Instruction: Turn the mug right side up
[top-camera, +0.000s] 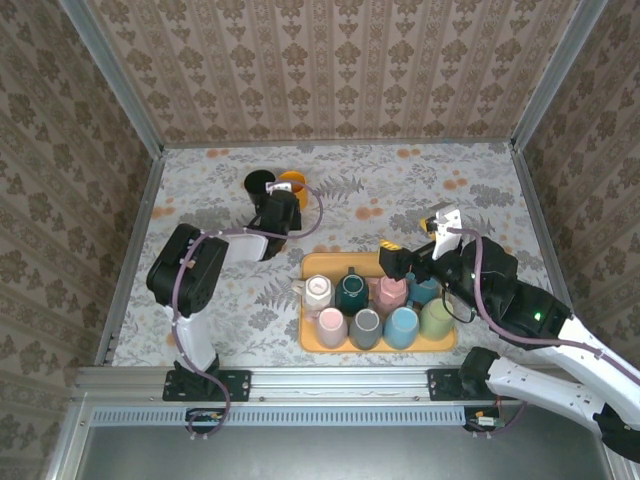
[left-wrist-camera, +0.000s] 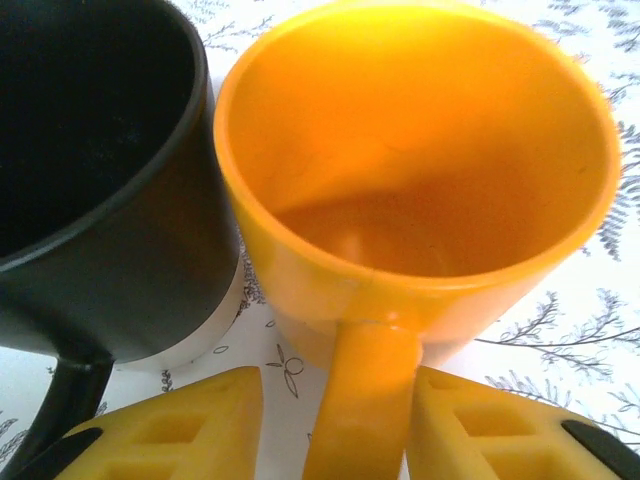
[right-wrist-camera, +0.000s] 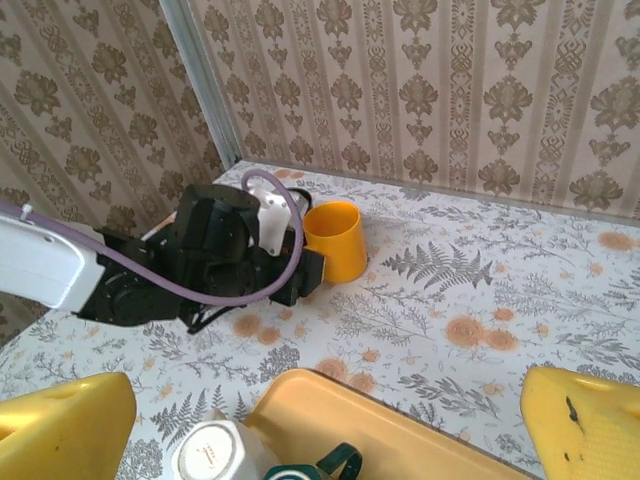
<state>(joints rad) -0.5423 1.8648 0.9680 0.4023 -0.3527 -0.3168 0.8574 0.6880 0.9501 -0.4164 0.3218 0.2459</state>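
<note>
The orange mug (top-camera: 293, 182) (left-wrist-camera: 420, 150) (right-wrist-camera: 335, 240) stands upright on the table at the back left, mouth up, its inside bare. Its handle (left-wrist-camera: 365, 400) points at my left gripper (top-camera: 283, 205) (left-wrist-camera: 335, 382), which is open around it. The right finger (left-wrist-camera: 500, 430) touches the handle and the left finger (left-wrist-camera: 180, 430) stands a little off it. My right gripper (top-camera: 412, 240) (right-wrist-camera: 325, 400) hangs open over the back edge of the yellow tray (top-camera: 320, 262) (right-wrist-camera: 400, 420), with nothing between its fingers.
A black mug (top-camera: 259, 182) (left-wrist-camera: 90, 150) stands upright right beside the orange one, on its left. The tray holds several mugs, among them an upside-down white one (top-camera: 318, 290) (right-wrist-camera: 212, 455) and a dark green one (top-camera: 351, 290). Patterned walls enclose the table.
</note>
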